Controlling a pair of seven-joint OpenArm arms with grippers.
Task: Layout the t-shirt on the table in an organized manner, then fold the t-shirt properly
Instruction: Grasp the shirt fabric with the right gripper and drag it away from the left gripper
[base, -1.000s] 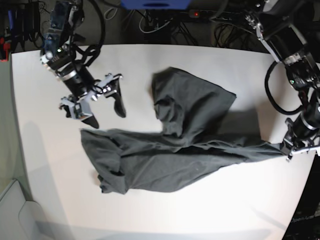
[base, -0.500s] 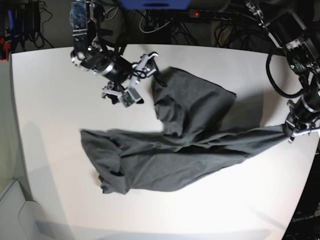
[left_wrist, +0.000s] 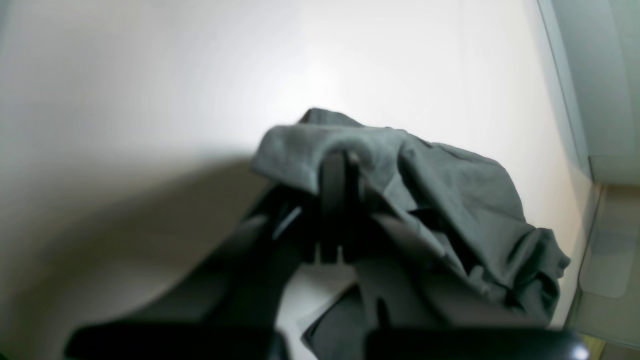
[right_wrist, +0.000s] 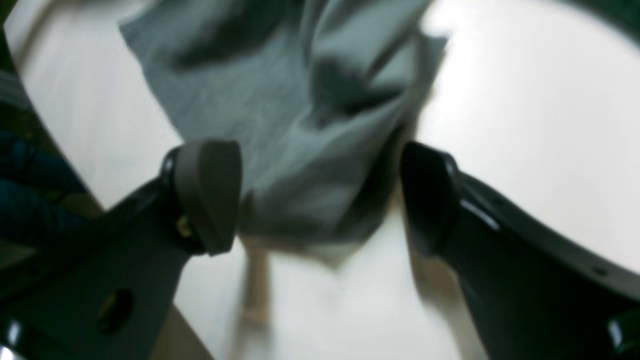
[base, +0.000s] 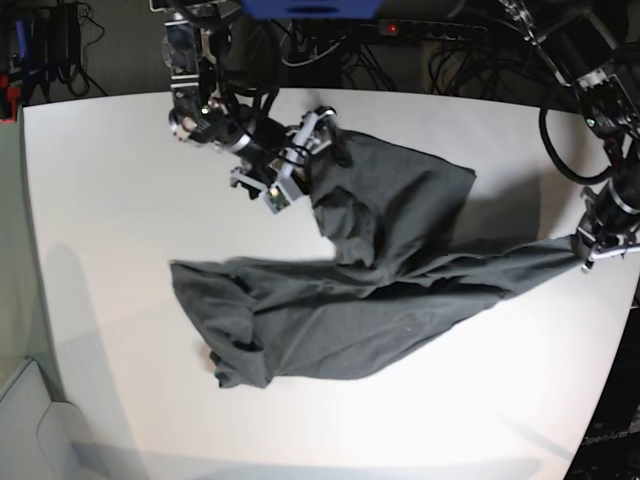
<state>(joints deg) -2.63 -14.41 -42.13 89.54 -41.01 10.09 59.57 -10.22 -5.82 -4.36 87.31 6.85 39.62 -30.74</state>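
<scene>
No legible writing on t-shirt (base: 390, 270)

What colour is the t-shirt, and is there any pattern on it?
The t-shirt is plain dark charcoal grey, no pattern visible; the base view shows it best.

Left arm reaches down from desk's far right corner, forearm near vertical along right edge. Left gripper (base: 590, 250) sits just inside right edge, jaws closed tight on t-shirt (base: 390, 270) corner, fabric draped over fingertips (left_wrist: 334, 175) in wrist view. Right arm extends from far edge near left-centre, wrist angled toward desk middle. Right gripper (base: 305, 160) hovers low at far edge of cloth, jaws spread wide, fingers (right_wrist: 207, 192) straddling a fabric corner without pinching it.
</scene>
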